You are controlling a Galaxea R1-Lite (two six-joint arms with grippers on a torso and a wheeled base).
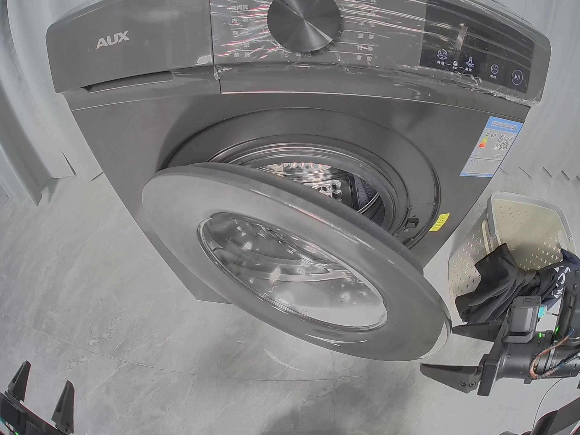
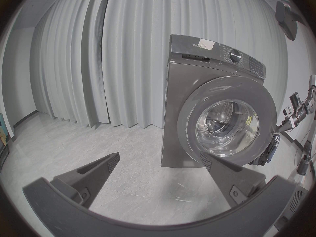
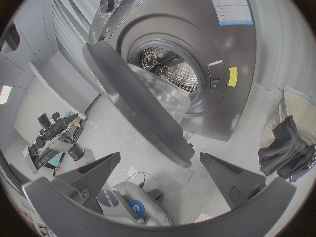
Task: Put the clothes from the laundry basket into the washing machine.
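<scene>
The grey washing machine stands ahead with its round door swung open toward me and the steel drum showing behind it. A cream laundry basket sits on the floor at its right, with dark clothes draped over its front rim. My right gripper hovers open and empty just in front of the basket, below the clothes. My left gripper is low at the near left, open and empty. In the right wrist view the clothes hang on the basket beyond the fingers.
The open door juts into the space between me and the drum. Grey tiled floor spreads to the left and front. Pleated curtains line the wall behind the machine. A piece of grey equipment with a cable lies on the floor.
</scene>
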